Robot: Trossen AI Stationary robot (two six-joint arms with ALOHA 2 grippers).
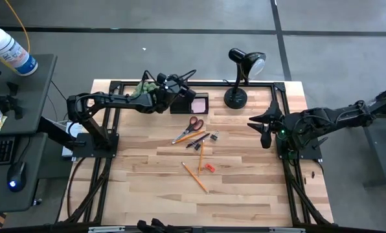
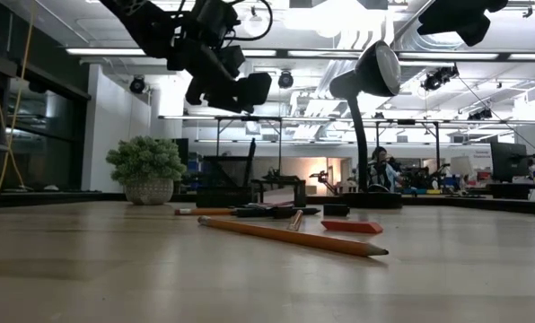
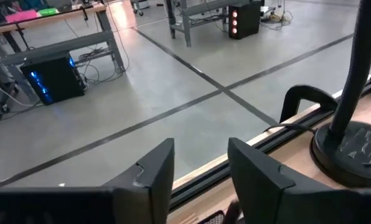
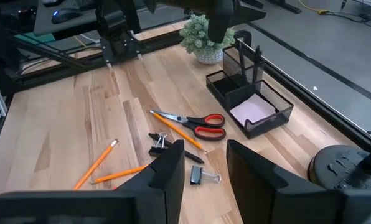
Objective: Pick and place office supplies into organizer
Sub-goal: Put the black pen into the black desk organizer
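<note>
The black mesh organizer (image 4: 248,93) stands near the table's far edge, with a pink sticky-note pad (image 4: 254,111) in its low compartment. Red-handled scissors (image 4: 192,123), pencils (image 1: 195,175), dark pens (image 1: 196,142), clips (image 4: 201,177) and a red eraser (image 1: 209,167) lie on the table's middle. My left gripper (image 3: 201,174) hangs open and empty high over the organizer (image 1: 190,103), looking past the far edge. My right gripper (image 4: 204,165) is open and empty at the table's right side (image 1: 258,129), raised and facing the supplies.
A black desk lamp (image 1: 245,68) stands on its round base (image 1: 235,97) right of the organizer. A green potted plant (image 2: 146,166) sits left of it, partly under my left arm. Bare wood lies toward the near edge (image 1: 199,207).
</note>
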